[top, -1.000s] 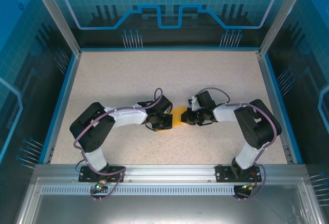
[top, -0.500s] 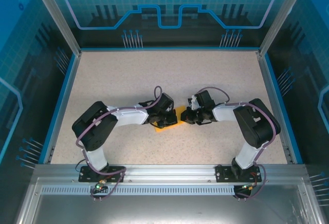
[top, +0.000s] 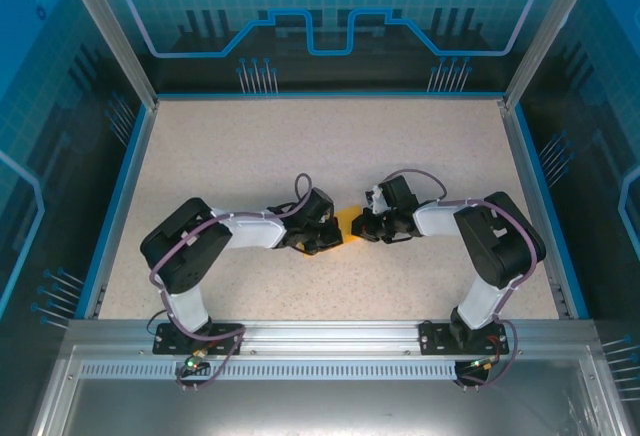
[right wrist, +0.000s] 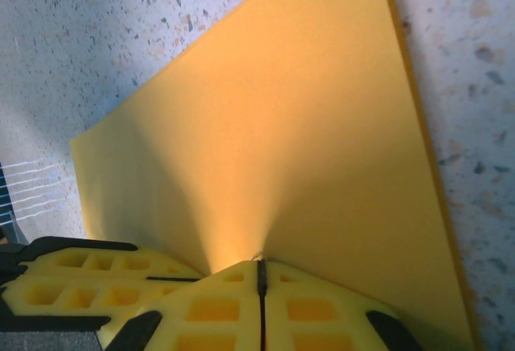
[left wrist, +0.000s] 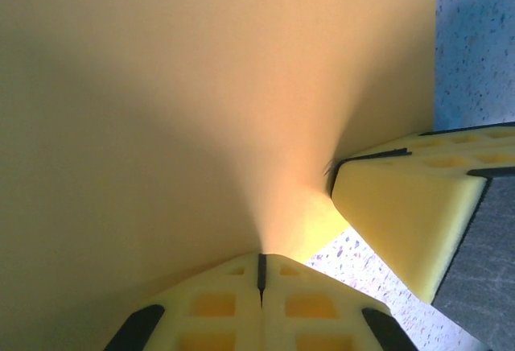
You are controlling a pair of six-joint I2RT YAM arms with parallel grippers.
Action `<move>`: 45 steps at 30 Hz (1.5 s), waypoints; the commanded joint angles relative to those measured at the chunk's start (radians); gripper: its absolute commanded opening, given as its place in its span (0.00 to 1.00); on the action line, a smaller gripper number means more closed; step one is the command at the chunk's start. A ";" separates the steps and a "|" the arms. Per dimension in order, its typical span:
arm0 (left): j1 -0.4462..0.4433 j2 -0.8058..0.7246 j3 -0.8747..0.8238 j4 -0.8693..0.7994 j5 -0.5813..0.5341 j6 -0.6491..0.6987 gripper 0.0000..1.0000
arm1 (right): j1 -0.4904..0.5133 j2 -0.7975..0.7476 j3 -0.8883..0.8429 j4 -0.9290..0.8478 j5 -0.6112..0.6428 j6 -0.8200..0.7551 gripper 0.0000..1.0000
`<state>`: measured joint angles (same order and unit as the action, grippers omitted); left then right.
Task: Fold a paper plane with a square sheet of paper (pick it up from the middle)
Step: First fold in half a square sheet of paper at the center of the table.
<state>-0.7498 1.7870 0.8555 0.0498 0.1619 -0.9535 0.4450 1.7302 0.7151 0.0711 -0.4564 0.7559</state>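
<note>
The square sheet of paper (top: pixel 346 222) sat mid-worktop (top: pixel 250 156) between the two arms. The left gripper (left wrist: pixel 261 258) was closed tight on its left side, and the right gripper (right wrist: pixel 260 264) was pinched tight on its right side.

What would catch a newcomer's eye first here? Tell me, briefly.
The orange-yellow sheet stands out first: it is the one bright thing on the speckled table, lying mid-table between the two arms. The left pincer and the right pincer are each shut on it, close beside each other.
</note>
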 commanded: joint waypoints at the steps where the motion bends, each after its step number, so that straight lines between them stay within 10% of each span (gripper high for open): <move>1: 0.002 0.008 -0.101 -0.128 -0.048 -0.044 0.00 | -0.018 0.053 -0.021 -0.116 0.113 -0.009 0.07; 33: 0.063 -0.266 -0.436 -0.177 -0.249 -0.229 0.02 | -0.072 0.143 -0.018 -0.166 0.186 -0.038 0.06; 45: 0.107 -0.368 -0.245 -0.278 -0.145 0.005 0.24 | -0.039 0.038 0.057 -0.200 0.134 -0.056 0.08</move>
<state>-0.6811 1.4364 0.5602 -0.0540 0.0048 -1.0626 0.4171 1.7718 0.7666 0.0166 -0.5129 0.7387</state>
